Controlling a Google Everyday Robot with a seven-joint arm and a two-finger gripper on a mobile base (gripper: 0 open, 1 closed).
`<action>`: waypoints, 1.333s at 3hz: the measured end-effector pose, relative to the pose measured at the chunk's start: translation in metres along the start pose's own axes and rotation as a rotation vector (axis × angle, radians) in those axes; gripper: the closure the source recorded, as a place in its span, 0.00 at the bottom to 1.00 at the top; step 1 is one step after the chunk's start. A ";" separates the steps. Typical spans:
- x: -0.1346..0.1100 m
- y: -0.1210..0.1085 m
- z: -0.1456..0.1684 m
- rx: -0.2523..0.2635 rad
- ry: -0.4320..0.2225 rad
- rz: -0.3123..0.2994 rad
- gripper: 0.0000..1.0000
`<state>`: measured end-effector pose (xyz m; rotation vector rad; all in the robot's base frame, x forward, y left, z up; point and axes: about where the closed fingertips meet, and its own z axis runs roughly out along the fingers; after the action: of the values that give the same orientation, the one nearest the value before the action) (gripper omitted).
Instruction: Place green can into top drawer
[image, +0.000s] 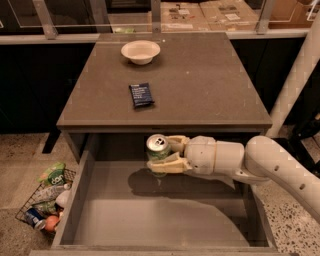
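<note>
The green can, silver top up, is upright in my gripper, which is shut on its body. The white arm reaches in from the right. The can hangs inside the open top drawer, near the drawer's back and a little left of its middle, above the flat grey floor. Its shadow falls on the floor just below. I cannot tell whether the can's bottom touches the floor.
On the table top lie a dark blue flat packet and a white bowl. A wire basket of litter sits on the floor to the drawer's left. A white post stands at the right.
</note>
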<state>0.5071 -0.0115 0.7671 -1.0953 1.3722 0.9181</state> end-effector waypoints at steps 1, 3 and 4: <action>0.010 0.018 0.035 -0.080 0.018 -0.006 1.00; 0.055 0.031 0.070 -0.124 -0.008 -0.006 1.00; 0.073 0.033 0.073 -0.117 -0.016 -0.007 1.00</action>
<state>0.4980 0.0587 0.6851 -1.1777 1.3142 1.0111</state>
